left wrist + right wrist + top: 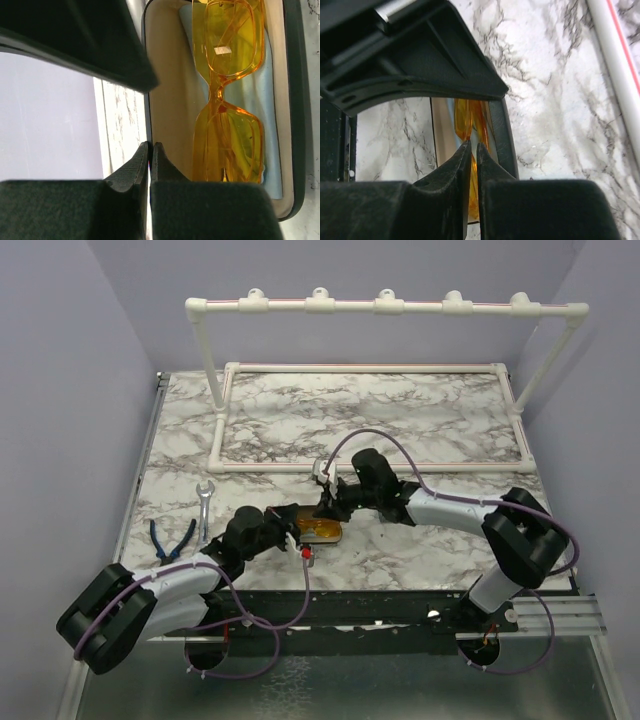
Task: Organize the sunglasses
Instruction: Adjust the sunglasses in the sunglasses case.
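Orange-yellow sunglasses (230,140) lie flat inside the open case (165,100), lenses up on a pale blue cloth (271,150), near the front edge of the table (420,420) between the two arms. The likeliest trouble is at the right gripper (472,150). Its jaws stand almost together with orange plastic showing in the slit, and I cannot tell whether they clamp the frame or merely stand off it. If they pinch a temple and the arm lifts, the pair would be dragged out or left cocked on the case wall. If the arm pulls away sideways, a finger could catch the frame or the dark rim just beside it and skid the case. Shutting the case on a frame that sits proud could stress the plastic. The left gripper (150,155) is closed, and the case's far rim runs straight into its fingertips, so it appears to pinch that wall and steady the case. A slip there would leave the case free to slide. The left arm reaches in low from the left, wrist turned toward the case's left end. The right arm stretches across from the right, elbow bent, wrist tipped down over the case's far right corner. A wrench (205,502) and pliers (170,538) lie side by side, left of the case.
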You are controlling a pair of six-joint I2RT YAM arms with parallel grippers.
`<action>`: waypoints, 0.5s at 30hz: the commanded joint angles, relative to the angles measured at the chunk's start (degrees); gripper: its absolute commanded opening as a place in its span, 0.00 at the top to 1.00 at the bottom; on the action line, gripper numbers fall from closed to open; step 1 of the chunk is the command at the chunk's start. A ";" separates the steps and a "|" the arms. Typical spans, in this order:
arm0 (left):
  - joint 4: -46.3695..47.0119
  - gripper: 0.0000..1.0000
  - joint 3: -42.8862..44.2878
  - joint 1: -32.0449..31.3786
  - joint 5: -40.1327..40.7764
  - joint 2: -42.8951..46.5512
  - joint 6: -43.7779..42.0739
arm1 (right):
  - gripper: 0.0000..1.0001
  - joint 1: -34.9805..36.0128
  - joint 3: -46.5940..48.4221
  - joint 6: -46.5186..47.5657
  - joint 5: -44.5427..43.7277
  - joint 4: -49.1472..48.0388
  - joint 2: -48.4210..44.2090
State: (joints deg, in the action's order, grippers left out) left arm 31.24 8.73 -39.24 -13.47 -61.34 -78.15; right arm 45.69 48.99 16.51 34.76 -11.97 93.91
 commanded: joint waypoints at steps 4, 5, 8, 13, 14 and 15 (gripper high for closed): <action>-1.15 1.00 -3.12 -0.74 -0.87 1.49 -3.81 | 0.75 0.04 1.76 -3.20 1.58 1.31 -4.91; -0.91 1.00 -3.52 -0.75 -0.91 1.69 -4.30 | 0.69 -0.22 2.17 -3.72 1.74 1.29 -4.57; -0.13 1.00 -4.50 -0.82 -0.82 2.34 -5.70 | 0.54 -1.26 4.58 -5.36 2.00 2.97 -2.05; 2.18 1.00 -7.32 -0.92 -1.21 3.46 -10.29 | 0.38 -2.53 10.33 -5.00 3.60 9.37 3.54; 2.42 1.00 -7.82 -0.99 -1.29 3.61 -11.06 | 0.37 -2.61 11.10 -4.77 4.36 10.24 4.37; 2.73 1.00 -8.33 -1.01 -1.53 3.70 -11.97 | 0.37 -2.62 11.64 -4.62 5.33 10.81 5.15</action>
State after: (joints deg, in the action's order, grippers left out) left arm 35.35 3.66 -39.88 -13.50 -58.06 -84.84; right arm 43.66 57.67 12.10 36.56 -7.33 95.68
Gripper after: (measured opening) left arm 0.012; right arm 0.617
